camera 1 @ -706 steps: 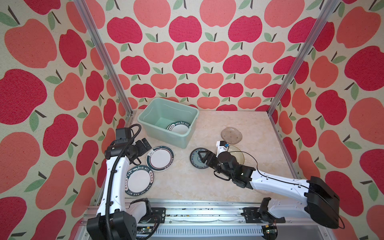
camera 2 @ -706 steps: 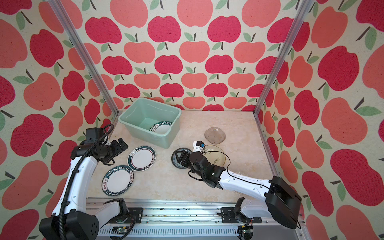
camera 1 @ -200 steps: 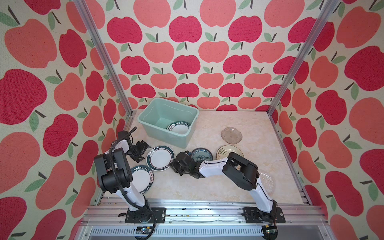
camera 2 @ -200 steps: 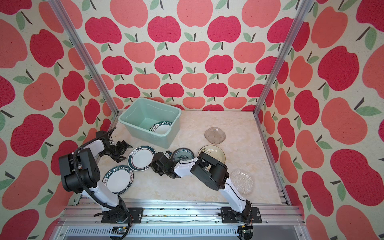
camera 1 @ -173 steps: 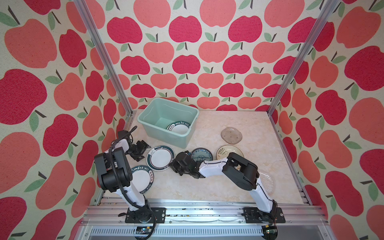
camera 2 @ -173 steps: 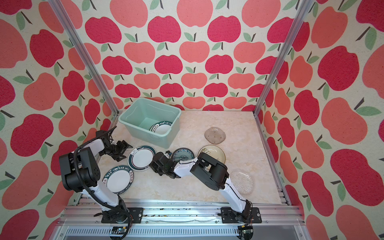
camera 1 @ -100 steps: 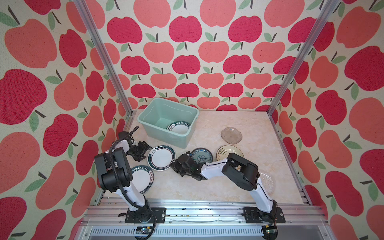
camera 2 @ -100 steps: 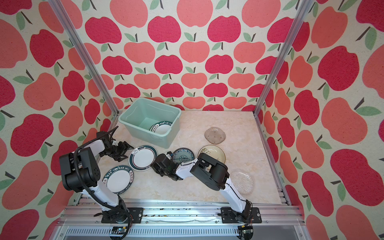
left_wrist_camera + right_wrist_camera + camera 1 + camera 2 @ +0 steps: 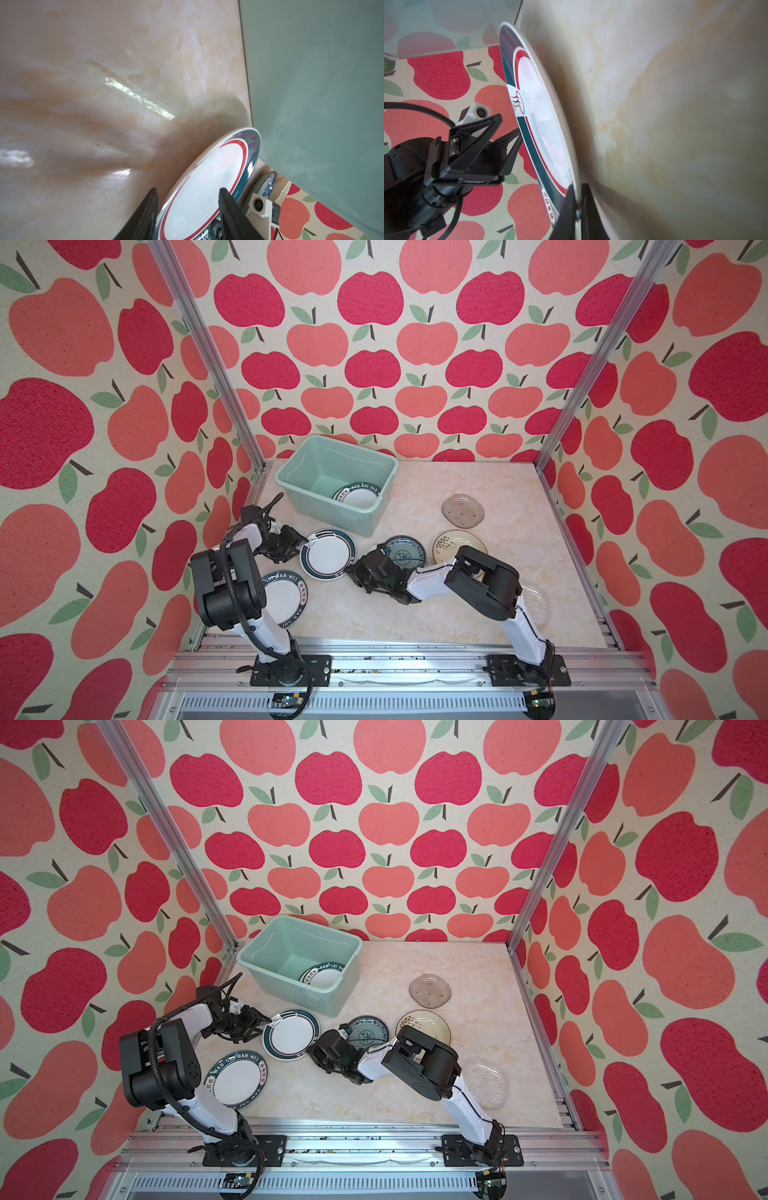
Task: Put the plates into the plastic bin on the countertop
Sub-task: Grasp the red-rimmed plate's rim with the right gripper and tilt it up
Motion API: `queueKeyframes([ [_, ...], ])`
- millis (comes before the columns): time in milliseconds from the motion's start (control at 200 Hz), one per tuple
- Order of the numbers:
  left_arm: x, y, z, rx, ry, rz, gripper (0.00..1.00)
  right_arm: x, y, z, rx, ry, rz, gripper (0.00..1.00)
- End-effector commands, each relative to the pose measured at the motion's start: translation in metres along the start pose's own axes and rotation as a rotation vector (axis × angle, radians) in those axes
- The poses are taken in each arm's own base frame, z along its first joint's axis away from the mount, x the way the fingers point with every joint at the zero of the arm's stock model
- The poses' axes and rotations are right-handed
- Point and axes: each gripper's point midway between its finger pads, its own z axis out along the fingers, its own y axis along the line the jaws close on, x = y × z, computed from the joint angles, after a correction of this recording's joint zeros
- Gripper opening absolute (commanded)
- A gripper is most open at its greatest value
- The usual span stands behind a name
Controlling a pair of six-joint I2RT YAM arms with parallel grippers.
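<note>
- In both top views I read the green-rimmed plate [image 9: 328,553] [image 9: 291,1033] on the countertop [image 9: 415,614]. It lies just near of the plastic bin [image 9: 328,512], between the two grippers.
- The left gripper [image 9: 302,540] [image 9: 188,190] is at the plate's left rim, and the top views do not resolve its jaws. The left wrist view shows one finger [image 9: 232,209] over the plate's face and the other [image 9: 145,209] beneath it. I cannot tell whether they press on the rim.
- The right gripper [image 9: 354,568] [image 9: 577,187] hides its own fingertips in the top views. The right wrist view shows both fingers clenched on the plate's right rim.
- Only the right wrist view shows the wavy-line emblem [image 9: 518,101] and the lettered label [image 9: 548,205] on that rim.
- Both wrist views show a dark shadow under the plate. I cannot tell whether any edge rests on the countertop.
- The left wrist view puts the plate's far rim close to the bin wall. I cannot tell whether they are in contact.
- The lettered plate [image 9: 358,497] lies inside the bin, its near edge cut off by the wall.
- The second lettered plate [image 9: 286,597], near left, is partly behind the left arm [image 9: 232,572].
- The right arm [image 9: 478,580] partly covers the teal plate [image 9: 405,551], the cream plate [image 9: 453,545] and the near glass plate [image 9: 536,605].
- The far glass plate [image 9: 462,511] is fully visible.
</note>
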Motion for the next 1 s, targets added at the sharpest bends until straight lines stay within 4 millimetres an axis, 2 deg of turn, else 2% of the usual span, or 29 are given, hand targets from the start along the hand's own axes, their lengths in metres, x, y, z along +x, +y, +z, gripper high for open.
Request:
queueKeyframes([
  [0,0.006,-0.016,-0.005,0.072,-0.006,0.047,0.44,-0.002,0.024,-0.006,-0.077,0.012,-0.002,0.00],
  [110,0.012,-0.021,-0.005,0.091,0.006,0.071,0.40,-0.001,0.028,-0.005,-0.096,0.024,-0.001,0.00],
  [270,0.019,-0.020,-0.007,0.077,0.022,0.113,0.40,0.001,0.033,-0.007,-0.118,0.041,-0.010,0.00],
  [510,0.012,-0.018,-0.031,0.000,-0.077,0.213,0.48,-0.002,0.028,-0.012,-0.111,0.031,-0.002,0.00],
  [670,0.006,-0.021,-0.044,-0.016,-0.135,0.288,0.54,0.001,0.033,-0.013,-0.130,0.056,-0.004,0.00],
  [996,0.012,-0.017,-0.034,0.021,-0.128,0.291,0.54,0.007,0.063,-0.018,-0.210,0.092,-0.048,0.00],
])
